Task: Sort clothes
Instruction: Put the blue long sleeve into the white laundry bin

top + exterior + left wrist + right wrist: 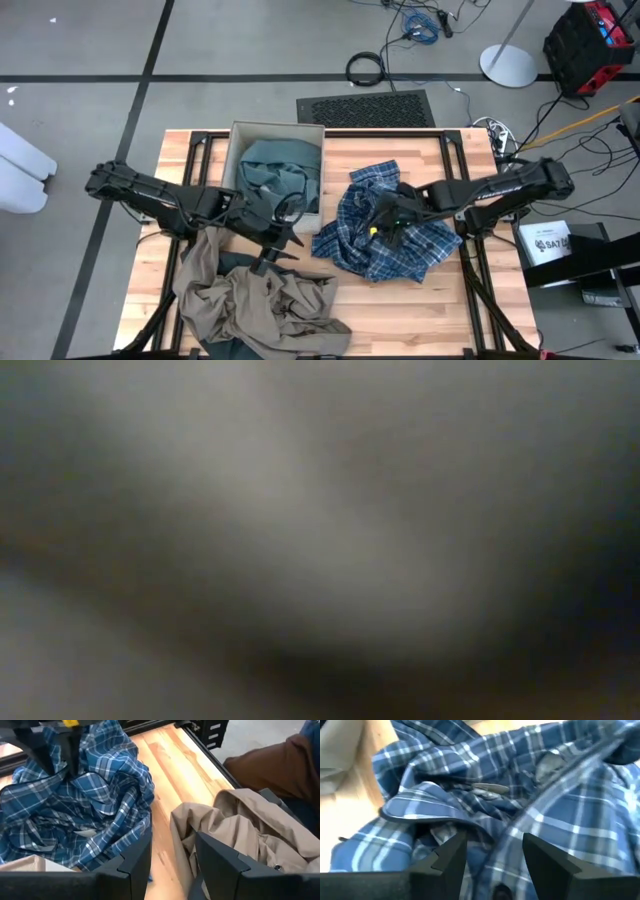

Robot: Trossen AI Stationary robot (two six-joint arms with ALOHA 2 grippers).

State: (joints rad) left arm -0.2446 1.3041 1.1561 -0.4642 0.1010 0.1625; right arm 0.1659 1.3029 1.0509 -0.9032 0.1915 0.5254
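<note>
A blue-and-white plaid shirt (385, 235) lies crumpled on the table right of centre. My right gripper (385, 222) is open just over its middle, and plaid folds (490, 820) lie between and in front of the fingers. A khaki-tan garment (255, 300) lies heaped at the near left. My left gripper (282, 240) is open above its far right edge. A teal-grey garment (275, 165) lies in the beige box (236, 150). A dark cloth (238, 263) shows under the khaki one. No white garment shows on the table. My left gripper stands over the khaki garment's edge (200, 827), one finger (220, 862) over the cloth and one over bare wood; whether it touches I cannot tell. My right gripper comes from above onto the plaid shirt's folds (485, 837); whether the fingers (447, 852) touch them I cannot tell.
The low view is filled by a grey blur close to the lens. Bare wood (310, 265) lies between the two heaps. The box stands at the far left of the table, behind my left gripper. Black frame rails (470, 250) run along the table's sides.
</note>
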